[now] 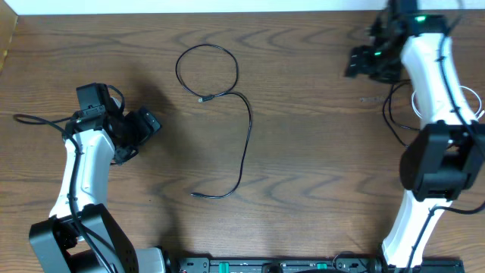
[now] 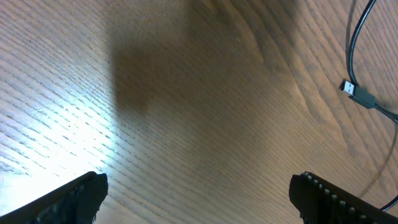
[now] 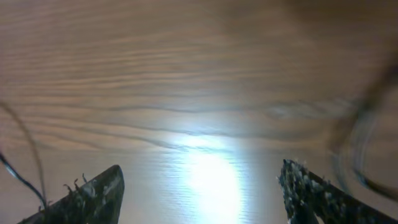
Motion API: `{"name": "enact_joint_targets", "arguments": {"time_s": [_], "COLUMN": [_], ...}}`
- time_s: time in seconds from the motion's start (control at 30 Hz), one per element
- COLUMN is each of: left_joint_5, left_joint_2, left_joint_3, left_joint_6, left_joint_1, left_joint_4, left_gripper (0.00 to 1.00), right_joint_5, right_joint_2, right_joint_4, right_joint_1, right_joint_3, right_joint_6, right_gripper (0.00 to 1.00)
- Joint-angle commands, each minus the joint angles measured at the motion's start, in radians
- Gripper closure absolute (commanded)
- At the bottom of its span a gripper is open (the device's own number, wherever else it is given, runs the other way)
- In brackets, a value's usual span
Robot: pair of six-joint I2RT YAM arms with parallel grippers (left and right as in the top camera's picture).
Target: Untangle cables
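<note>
Between the released left end effector [image 2: 199, 183] and released right end effector [image 3: 202, 169] lies the black cable [image 1: 249, 129].

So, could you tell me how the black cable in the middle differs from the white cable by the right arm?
The black cable lies fully in view mid-table, one loop running into a long curved tail; the white cable sits at the right edge, largely hidden by the right arm, its shape unclear. Both are thin cords resting on the table, neither gripped.

Overhead straight down on table [image 1: 318, 152]; wrist views close above it; left shares black cable [image 2: 364, 98].
</note>
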Motion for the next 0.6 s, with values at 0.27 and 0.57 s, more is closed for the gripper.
{"name": "enact_joint_targets", "arguments": {"time_s": [0.27,0.57], "left_joint_5": [0.005,0.005], "left_joint_2": [0.009,0.009], "left_joint_3": [-0.011,-0.011], "left_joint_6": [-0.006,-0.006], "left_joint_1": [0.002,0.002], "left_joint_4": [-0.003,-0.003], "left_gripper": [0.02,0.02], "right_joint_5": [-0.203,-0.201], "right_joint_2": [0.005,0.011], "right_joint_4": [0.422,0.787], "right_joint_1": [0.288,0.467], "right_joint_3": [-0.261,-0.433], "right_joint_6": [-0.1,-0.1], "right_gripper": [0.23,0.2]}}
